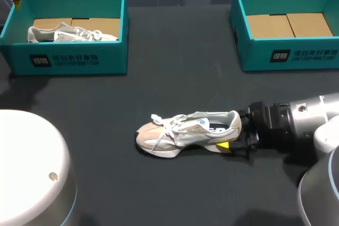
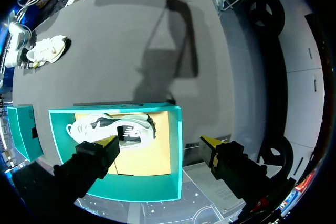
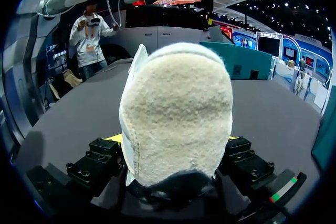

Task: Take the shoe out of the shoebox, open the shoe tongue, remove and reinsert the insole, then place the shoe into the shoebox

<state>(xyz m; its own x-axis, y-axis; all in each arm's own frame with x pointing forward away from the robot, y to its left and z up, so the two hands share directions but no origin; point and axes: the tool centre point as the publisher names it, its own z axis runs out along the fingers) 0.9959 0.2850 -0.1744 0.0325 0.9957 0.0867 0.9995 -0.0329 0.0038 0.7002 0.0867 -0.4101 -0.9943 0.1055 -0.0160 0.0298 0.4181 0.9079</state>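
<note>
The shoe [image 1: 185, 133] lies out on the table [image 1: 159, 88], heel at 3 o'clock clamped by the right gripper [image 1: 232, 132]. Later steps seem undone; left gripper [image 2: 159, 141] gapes wide.

A matt black table [image 1: 175, 78] fills the head view, its far edge running straight across at twelve o'clock. In the left wrist view the same top looks grey under even light, and a long dark shadow [image 2: 181, 35] lies across it.

Illegible print [image 1: 63, 60]: L shoebox [image 1: 106, 51], R shoebox [image 1: 254, 51]
</note>
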